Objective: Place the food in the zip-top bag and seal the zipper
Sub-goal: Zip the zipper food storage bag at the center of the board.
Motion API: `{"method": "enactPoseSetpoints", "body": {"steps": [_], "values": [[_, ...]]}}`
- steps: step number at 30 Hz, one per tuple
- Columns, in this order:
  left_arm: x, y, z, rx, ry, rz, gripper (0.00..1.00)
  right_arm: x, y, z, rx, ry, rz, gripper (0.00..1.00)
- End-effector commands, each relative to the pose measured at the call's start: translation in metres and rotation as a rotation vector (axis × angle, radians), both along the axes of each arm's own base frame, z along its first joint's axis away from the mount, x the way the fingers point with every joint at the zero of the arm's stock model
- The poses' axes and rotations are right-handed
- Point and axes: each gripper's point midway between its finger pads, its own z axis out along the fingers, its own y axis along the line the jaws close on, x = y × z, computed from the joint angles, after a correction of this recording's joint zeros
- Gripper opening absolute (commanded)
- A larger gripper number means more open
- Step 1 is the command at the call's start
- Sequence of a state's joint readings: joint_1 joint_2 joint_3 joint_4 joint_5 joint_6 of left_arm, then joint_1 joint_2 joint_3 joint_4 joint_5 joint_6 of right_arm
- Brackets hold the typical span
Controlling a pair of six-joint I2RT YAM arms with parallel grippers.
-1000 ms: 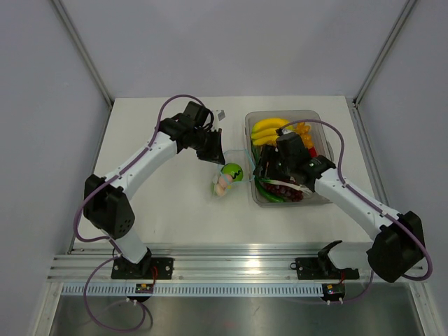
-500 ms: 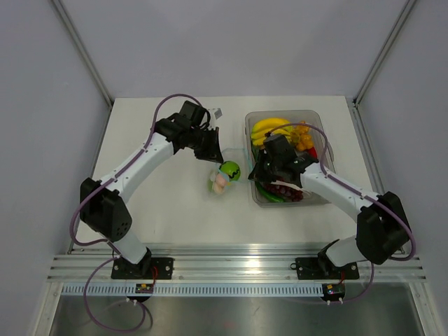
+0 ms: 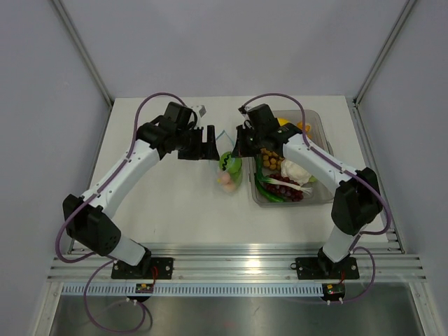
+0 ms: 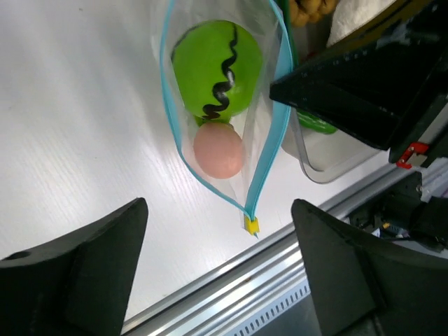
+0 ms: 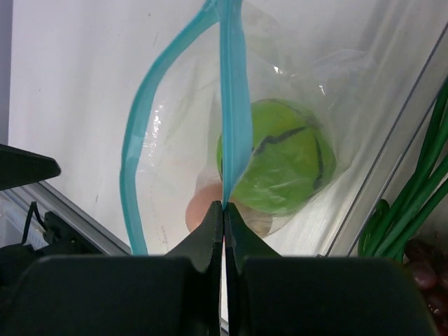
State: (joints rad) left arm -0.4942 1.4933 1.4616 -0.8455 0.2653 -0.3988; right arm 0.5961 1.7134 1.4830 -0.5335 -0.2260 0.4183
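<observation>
The zip-top bag (image 3: 229,170) lies on the white table beside the tub, its mouth gaping. Inside it are the food pieces: a bright green round piece (image 4: 217,68) and a smaller pink one (image 4: 218,150). The light-blue zipper (image 4: 264,157) ends in a yellow slider (image 4: 250,225). My left gripper (image 3: 209,145) stands open just left of the bag, with nothing between its fingers (image 4: 87,276). My right gripper (image 5: 224,208) is shut on one side of the zipper (image 5: 231,105), and the other zipper side (image 5: 136,161) bows away from it. The green piece (image 5: 280,164) shows through the plastic.
A rigid clear tub (image 3: 316,120) to the right of the bag holds more toy food: dark grapes (image 3: 283,187), a white cauliflower (image 3: 295,171) and green stalks (image 5: 413,189). The metal rail (image 3: 231,267) runs along the table's near edge.
My left gripper has let go of the bag, opened and drawn back to the left. My right gripper has come out of the tub to the bag's mouth and shut on the zipper.
</observation>
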Motion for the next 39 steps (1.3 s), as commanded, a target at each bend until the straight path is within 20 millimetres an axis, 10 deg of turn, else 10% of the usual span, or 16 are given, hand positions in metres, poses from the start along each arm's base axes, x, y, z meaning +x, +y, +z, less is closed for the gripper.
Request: {"method": "enactPoseSetpoints", "body": {"steps": [1,19,22,23,26,28,34,39], "values": [[0.017,0.016,0.012,0.042,-0.072,0.094,0.81,-0.009,0.010,0.009,0.005,-0.009,0.113,0.00],[0.061,-0.002,-0.033,0.080,-0.004,0.131,0.48,-0.025,0.011,0.012,-0.002,-0.014,0.248,0.00],[0.059,-0.014,-0.037,0.027,0.039,0.118,0.18,-0.026,0.005,0.019,-0.018,-0.040,0.243,0.05],[0.057,-0.015,-0.036,0.011,0.062,0.139,0.00,-0.028,0.003,0.018,-0.024,-0.044,0.238,0.23],[0.051,-0.012,-0.017,-0.064,0.072,0.238,0.00,-0.034,-0.006,0.045,-0.002,-0.121,0.221,0.72],[0.046,-0.005,-0.014,-0.097,0.100,0.307,0.00,-0.040,-0.012,0.078,0.044,-0.226,0.215,0.81],[0.035,0.009,-0.008,-0.167,0.173,0.477,0.00,-0.057,-0.040,0.096,0.059,-0.451,0.177,0.76],[0.031,0.018,-0.014,-0.178,0.194,0.554,0.00,-0.090,-0.046,0.044,0.059,-0.554,0.277,0.69]]}}
